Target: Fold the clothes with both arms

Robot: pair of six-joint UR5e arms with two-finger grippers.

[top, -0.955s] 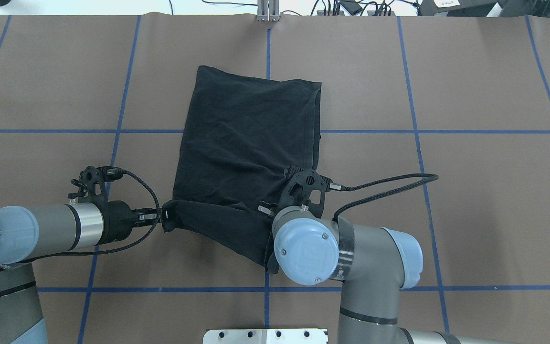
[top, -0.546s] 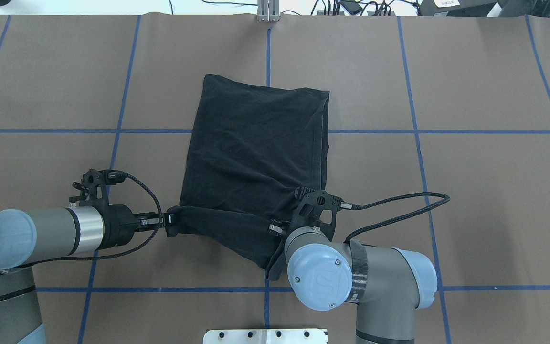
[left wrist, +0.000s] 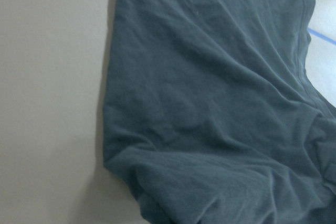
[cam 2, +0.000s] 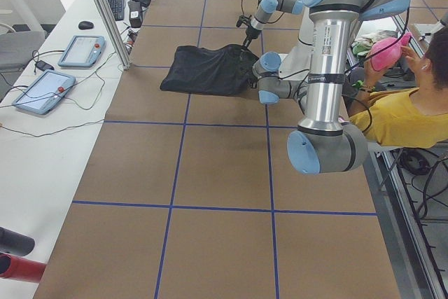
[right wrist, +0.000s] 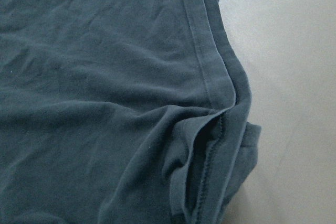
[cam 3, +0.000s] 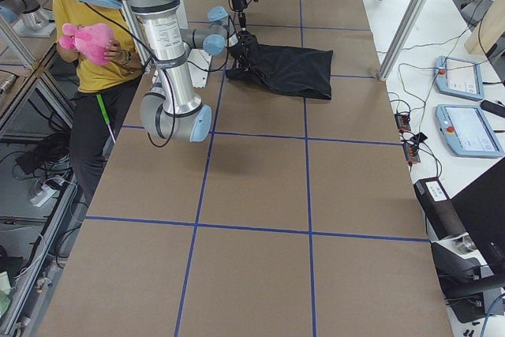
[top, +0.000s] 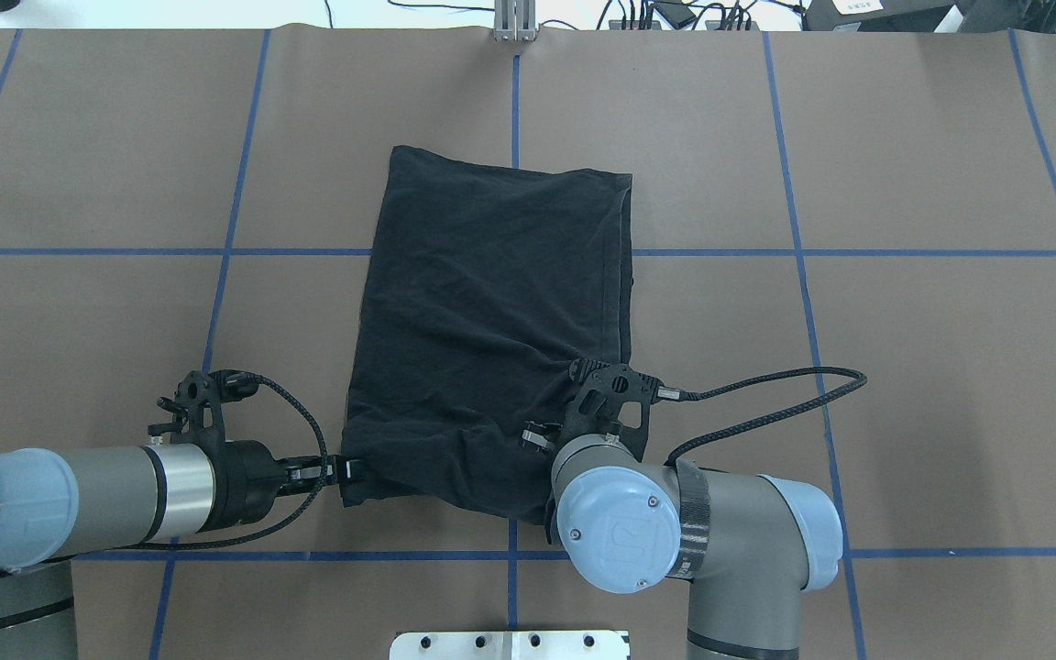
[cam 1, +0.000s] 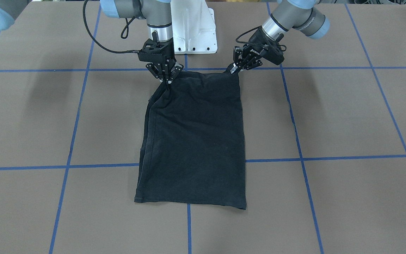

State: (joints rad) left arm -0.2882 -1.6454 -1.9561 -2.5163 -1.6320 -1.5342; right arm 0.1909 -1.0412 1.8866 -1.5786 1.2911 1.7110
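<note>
place: robotics lab | signs: grid-taped table (top: 950,367), teach pendants (cam 3: 467,130), aluminium post (cam 2: 105,15) — person (cam 2: 402,113) beside rig

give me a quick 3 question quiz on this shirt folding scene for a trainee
1. True or false: the left gripper is shut on a corner of the black T-shirt.
2. The shirt's far edge, away from the robot, is: A) lying flat on the table; B) lifted in the air; C) hanging off the table.
3. How many grippers hold the shirt, counting the right gripper?
Key: 1 true; 2 A; 3 two.
</note>
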